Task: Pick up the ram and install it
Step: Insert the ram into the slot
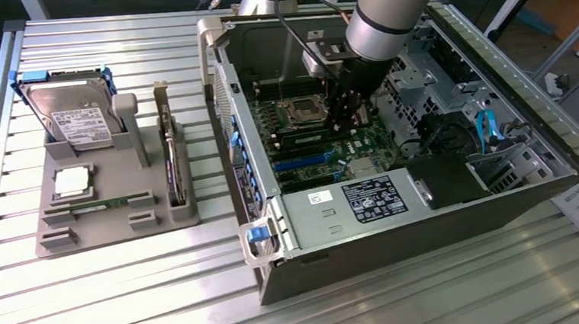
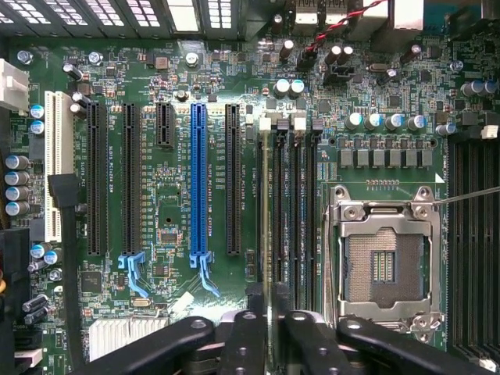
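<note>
- The ram (image 2: 266, 203) stands on edge in the motherboard (image 2: 156, 195), seen along its thin top edge. It sits in the outermost slot of the row of memory slots beside the open processor socket (image 2: 383, 266).
- The jaws hang over one end of that stick, spread a little. The black fingers (image 2: 251, 328) sit on either side of its edge with a dark gap between them, not pinching it.
- In the exterior view the arm (image 1: 386, 10) reaches down into the open computer case (image 1: 397, 238) on the slatted bench (image 1: 125, 296).
- Toward the exterior view's left, a grey holder (image 1: 110, 220) carries a hard drive (image 1: 77, 116), a processor chip (image 1: 74, 182) and a dark expansion card (image 1: 173, 170) on edge.
</note>
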Robot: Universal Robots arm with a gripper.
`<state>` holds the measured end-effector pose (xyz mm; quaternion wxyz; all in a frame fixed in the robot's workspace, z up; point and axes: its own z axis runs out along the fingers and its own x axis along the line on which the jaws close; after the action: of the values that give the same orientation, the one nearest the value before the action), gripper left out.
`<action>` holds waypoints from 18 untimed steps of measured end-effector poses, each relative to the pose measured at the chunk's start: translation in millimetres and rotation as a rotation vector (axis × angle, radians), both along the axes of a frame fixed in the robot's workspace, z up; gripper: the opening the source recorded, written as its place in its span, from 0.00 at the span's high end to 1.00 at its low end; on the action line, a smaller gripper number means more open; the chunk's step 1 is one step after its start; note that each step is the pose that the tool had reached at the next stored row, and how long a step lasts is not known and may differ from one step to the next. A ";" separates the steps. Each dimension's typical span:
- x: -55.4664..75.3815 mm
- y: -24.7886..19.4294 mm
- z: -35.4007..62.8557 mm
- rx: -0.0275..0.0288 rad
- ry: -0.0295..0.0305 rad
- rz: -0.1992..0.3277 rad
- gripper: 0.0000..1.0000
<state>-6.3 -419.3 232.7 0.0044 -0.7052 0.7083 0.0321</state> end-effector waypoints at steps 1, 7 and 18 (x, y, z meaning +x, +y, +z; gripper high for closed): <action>0.0 0.0 0.0 0.0000 0.0001 0.000 0.75; 0.0 0.0 0.0 -0.0001 0.0000 0.000 0.75; 0.0 0.2 29.0 -0.0006 0.0000 0.000 0.75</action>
<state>-6.3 -419.1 261.7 0.0042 -0.7052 0.7083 0.0319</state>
